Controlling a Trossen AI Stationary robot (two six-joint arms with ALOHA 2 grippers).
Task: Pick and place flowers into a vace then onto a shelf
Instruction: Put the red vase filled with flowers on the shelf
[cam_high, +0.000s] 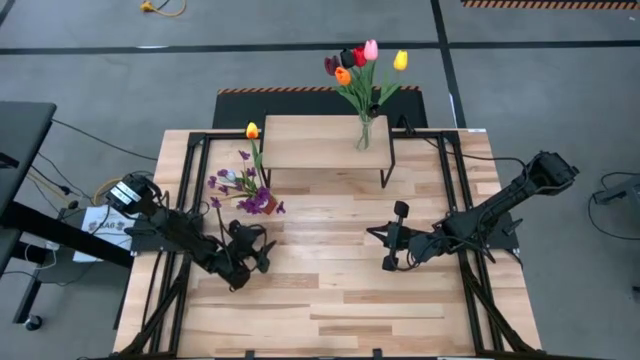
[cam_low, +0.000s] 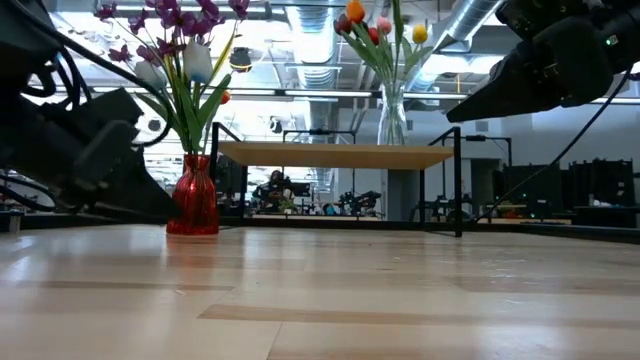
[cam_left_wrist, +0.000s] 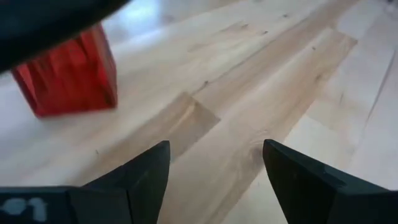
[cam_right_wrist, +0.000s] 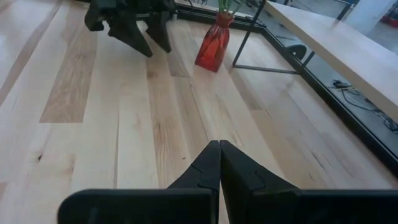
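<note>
Red vase (cam_low: 196, 196) filled, not yet shelved. Left gripper (cam_high: 250, 262) apart beside it, right gripper (cam_high: 393, 248) together. Next: clasp vase, lift onto shelf (cam_high: 300, 140).

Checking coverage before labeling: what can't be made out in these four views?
- Red vase: left wrist view cuts off its top behind a dark blur; its flowers unseen there.
- Clear vase on the shelf: glass is faint from above; low view cuts off its bouquet.
- Left gripper: finger gap is unclear from above.
- Right gripper: fingertips are pressed shut, empty.
</note>
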